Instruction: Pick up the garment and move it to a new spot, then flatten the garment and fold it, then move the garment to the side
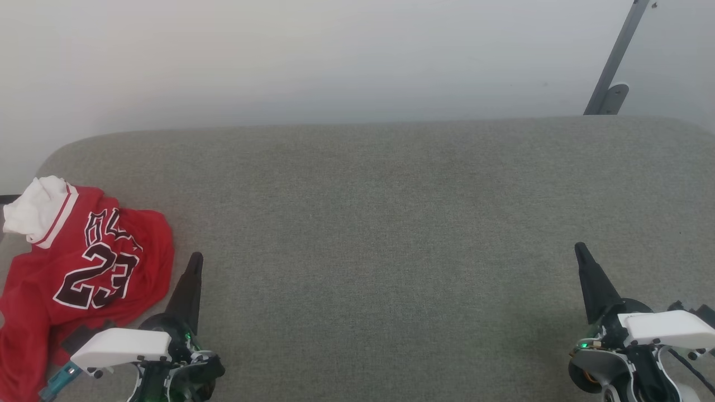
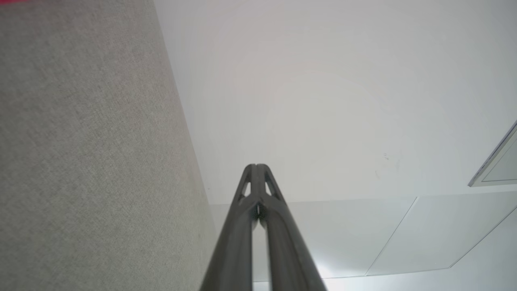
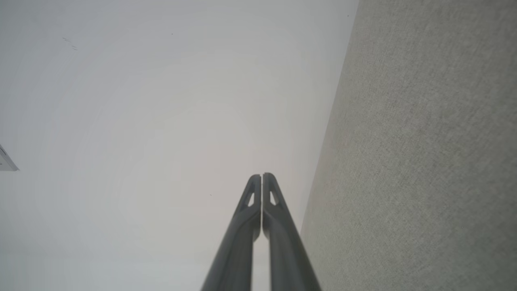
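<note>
Lower left, the left gripper point(image 1: 194, 262) sits pinched closed and empty, just beside the crumpled garment point(image 1: 106, 251); lower right, the right gripper point(image 1: 581, 251) is likewise closed, empty, over the grey tabletop point(image 1: 391, 223).

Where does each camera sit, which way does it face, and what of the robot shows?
Head view: on the head, facing forward and down at the grey fabric surface, red jersey at its left; left tool and right tool show, shut.
Left wrist view: on the left wrist, along its shut fingers toward the wall.
Right wrist view: on the right wrist, along its shut fingers, facing the wall.
Shared: both wrist views show that surface and the wall.
</note>
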Motion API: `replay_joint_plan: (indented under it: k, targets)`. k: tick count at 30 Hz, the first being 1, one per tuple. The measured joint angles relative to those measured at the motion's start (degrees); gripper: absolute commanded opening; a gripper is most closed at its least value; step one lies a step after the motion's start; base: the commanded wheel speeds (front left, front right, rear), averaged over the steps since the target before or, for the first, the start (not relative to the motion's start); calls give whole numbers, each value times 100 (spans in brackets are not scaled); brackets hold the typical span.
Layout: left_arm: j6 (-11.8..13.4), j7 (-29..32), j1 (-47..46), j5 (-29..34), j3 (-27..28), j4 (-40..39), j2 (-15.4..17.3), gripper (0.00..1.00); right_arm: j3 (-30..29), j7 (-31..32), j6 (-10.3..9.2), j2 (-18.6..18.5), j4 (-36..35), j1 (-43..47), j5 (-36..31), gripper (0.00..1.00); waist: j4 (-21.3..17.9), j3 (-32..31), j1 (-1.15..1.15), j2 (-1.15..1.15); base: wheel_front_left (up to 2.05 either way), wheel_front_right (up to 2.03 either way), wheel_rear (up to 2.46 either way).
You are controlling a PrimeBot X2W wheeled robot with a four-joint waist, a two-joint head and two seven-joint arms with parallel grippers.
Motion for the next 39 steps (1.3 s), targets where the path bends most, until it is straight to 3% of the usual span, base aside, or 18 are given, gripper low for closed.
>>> replay_joint_plan:
  k: [36,37,39]
  targets:
    - [0,0,0,0,0,0,0,0,-1,0,0,0,0,0,0,0,0,0,0,0,0,0,0]
    - [0,0,5,0,0,10,-1,100,1,0,0,0,8,5,-1,100,0,0,0,0,0,0,0]
    - [0,0,58,1,-2,108,-7,100,18,0,-1,4,104,68,-1,100,0,0,0,0,0,0,0]
